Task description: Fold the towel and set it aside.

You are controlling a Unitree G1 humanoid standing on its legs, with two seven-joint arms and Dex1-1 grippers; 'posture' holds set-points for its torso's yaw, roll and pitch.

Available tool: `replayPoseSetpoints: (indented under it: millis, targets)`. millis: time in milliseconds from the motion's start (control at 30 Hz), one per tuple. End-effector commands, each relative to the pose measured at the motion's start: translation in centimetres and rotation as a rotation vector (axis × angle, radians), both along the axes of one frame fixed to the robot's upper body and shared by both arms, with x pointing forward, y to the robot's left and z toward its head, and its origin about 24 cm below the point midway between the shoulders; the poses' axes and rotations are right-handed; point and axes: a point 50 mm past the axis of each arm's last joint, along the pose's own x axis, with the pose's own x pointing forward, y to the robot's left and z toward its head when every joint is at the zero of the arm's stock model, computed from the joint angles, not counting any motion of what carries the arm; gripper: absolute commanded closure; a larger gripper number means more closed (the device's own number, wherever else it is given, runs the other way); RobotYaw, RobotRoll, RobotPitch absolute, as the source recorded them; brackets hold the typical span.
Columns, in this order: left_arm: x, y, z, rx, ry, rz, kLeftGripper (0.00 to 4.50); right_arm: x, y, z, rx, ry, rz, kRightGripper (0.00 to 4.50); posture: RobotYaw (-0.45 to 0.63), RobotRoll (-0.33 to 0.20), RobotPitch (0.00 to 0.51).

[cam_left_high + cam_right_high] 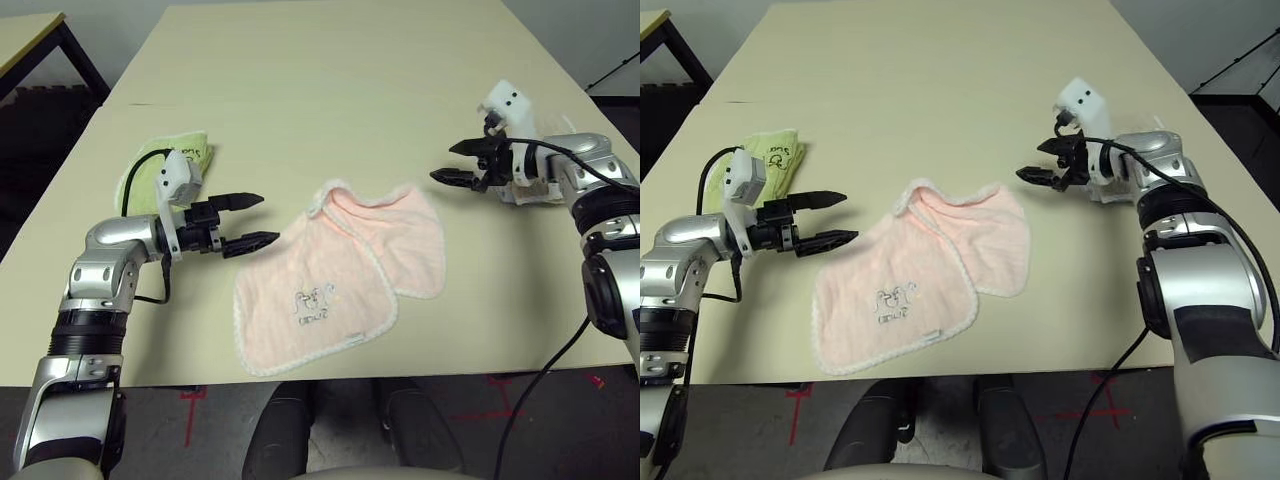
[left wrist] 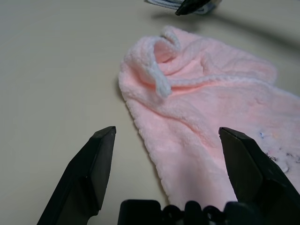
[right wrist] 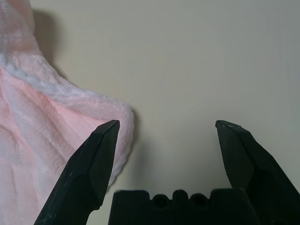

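Table: a pale wooden table (image 1: 330,80) stretches ahead of me, seen from above over my two silver forearms.
Towel: the pale pink towel (image 1: 340,275) lies on the table near its front edge, between my two grippers. It is partly folded, with the far right part doubled over so that a white scalloped edge runs diagonally across it. A small dark embroidered figure with lettering sits on the near flap.
Towel's far corner: a bunched loop of white trim stands up a little at the far end; my left wrist view shows it just ahead of my fingers.
My left gripper: my left gripper (image 1: 246,221) hangs just above the table, just beside the towel's left edge, pointing towards it. Its two black fingers are spread wide with nothing between them, and they do not touch the cloth.
My right gripper: my right gripper (image 1: 457,163) hovers above the table near the towel's far right corner, pointing towards it. Its fingers are also spread wide and hold nothing.
Green towel: a lime-green folded towel (image 1: 185,155) lies on the table behind my left wrist.
White-edged cloth: a folded pale cloth (image 1: 535,192) lies under my right wrist, mostly hidden.
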Motion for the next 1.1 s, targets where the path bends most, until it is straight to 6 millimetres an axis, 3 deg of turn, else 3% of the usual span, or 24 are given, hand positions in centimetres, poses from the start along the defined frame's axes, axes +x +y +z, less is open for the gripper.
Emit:
replayPoseSetpoints:
  millis: [33, 867, 1100]
  targets:
    - [-0.5, -0.1, 0.2, -0.005, -0.005, 0.004, 0.04, 0.3, 0.3, -0.2, -0.064, -0.02, -0.015, 0.05, 0.09, 0.0, 0.202]
    - [-0.7, -0.4, 0.2, -0.007, -0.002, 0.01, 0.04, 0.1, 2.4, -2.4, -0.226, -0.034, 0.113, 0.05, 0.1, 0.0, 0.194]
    - [-0.8, -0.4, 0.0, -0.006, 0.0, 0.01, 0.04, 0.6, 4.1, -3.4, -0.258, -0.064, 0.085, 0.05, 0.1, 0.0, 0.192]
